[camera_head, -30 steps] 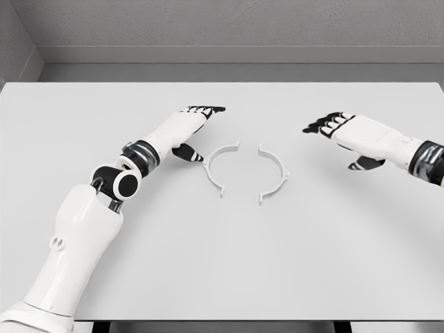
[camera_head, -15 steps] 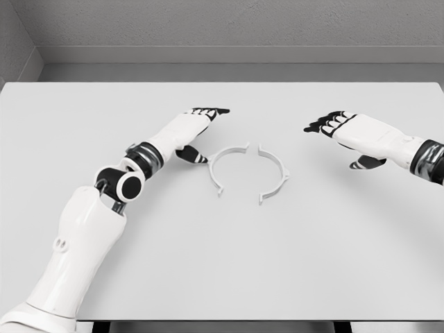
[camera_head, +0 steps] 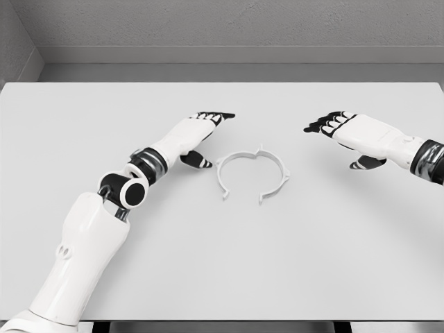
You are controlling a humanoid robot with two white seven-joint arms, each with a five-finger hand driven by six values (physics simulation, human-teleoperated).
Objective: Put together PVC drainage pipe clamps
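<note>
Two white half-ring clamp pieces lie on the table. The left half (camera_head: pixel 226 168) and the right half (camera_head: pixel 277 173) touch at their far ends, while their near ends stay apart. My left hand (camera_head: pixel 202 132) is open, flat just left of the left half, its thumb close to the ring's outer edge. My right hand (camera_head: pixel 338 125) hovers open to the right of the ring, well apart from it.
The white table (camera_head: pixel 222 263) spans the whole view, with a grey wall behind its far edge. Nothing else lies on it.
My left hand moved right and pushed the left half toward the right half; their far ends now meet. The right hand barely moved.
</note>
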